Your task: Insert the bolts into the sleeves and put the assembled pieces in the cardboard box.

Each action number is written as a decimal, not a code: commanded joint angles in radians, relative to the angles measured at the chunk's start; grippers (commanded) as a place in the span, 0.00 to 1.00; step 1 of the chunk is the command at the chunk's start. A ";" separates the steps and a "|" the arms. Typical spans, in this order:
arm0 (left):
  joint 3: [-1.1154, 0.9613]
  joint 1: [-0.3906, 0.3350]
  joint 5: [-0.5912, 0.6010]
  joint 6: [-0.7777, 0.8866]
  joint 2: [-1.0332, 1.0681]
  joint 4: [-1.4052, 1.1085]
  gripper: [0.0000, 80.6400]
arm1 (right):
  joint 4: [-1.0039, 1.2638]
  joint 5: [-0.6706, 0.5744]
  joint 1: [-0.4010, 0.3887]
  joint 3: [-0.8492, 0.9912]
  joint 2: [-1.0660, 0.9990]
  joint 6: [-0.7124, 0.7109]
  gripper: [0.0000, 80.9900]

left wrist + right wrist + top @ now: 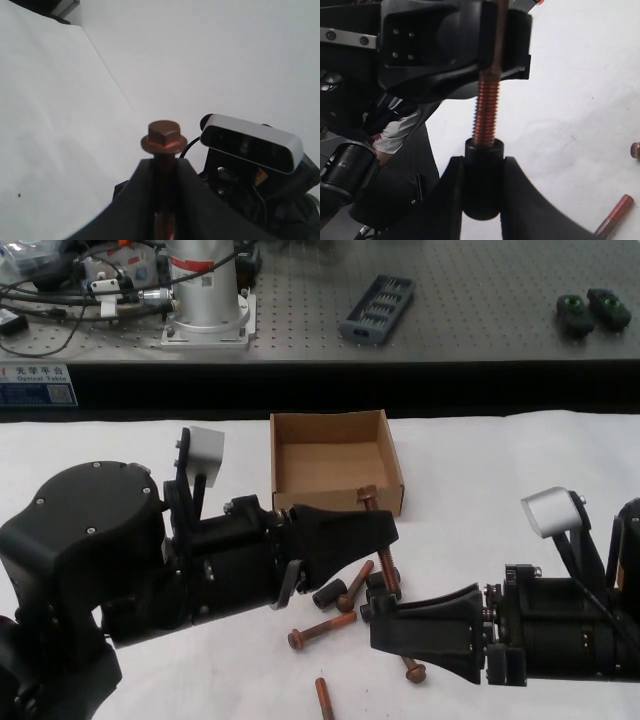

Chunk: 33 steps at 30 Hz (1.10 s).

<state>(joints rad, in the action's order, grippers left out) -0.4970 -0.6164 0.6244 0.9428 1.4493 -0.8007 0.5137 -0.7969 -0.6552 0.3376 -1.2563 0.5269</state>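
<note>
Threads of a copper-coloured hex-head metal bolt are sitting in the open top of a short black cylindrical sleeve, with the bolt standing nearly upright above it. The left gripper is closing its 2 black fingers tightly on the smooth shank, just under the flanged head, which is sticking out above the fingers in the left wrist view. The right gripper is pinching the sleeve between its 2 fingers, narrowed to the sleeve's width and touching it on both sides. Both grippers are meeting just in front of the open brown cardboard box. On the white cloth under them, 4 loose copper bolts and a few spare black sleeves are lying.
</note>
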 commanded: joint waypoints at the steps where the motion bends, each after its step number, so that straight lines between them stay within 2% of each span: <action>1: -0.006 0.002 0.017 0.001 0.000 -0.017 0.01 | 0.016 0.001 0.001 0.008 0.003 -0.011 0.02; 15: -0.006 0.002 0.020 -0.033 0.000 -0.009 0.01 | 0.016 0.001 0.001 0.008 0.003 -0.011 0.02; 19: -0.006 0.004 0.073 -0.065 0.000 -0.009 0.01 | 0.016 0.001 0.001 0.008 0.003 -0.011 0.02; 27: -0.006 0.011 0.088 -0.067 0.000 0.000 0.01 | 0.016 0.001 0.001 0.008 0.003 -0.011 0.02; 33: -0.006 0.035 0.145 -0.069 0.000 0.047 0.01 | 0.016 0.001 0.001 0.008 0.003 -0.019 0.02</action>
<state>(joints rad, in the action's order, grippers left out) -0.4970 -0.5827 0.7304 0.8933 1.4493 -0.7609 0.5104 -0.7969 -0.6552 0.3376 -1.2563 0.5192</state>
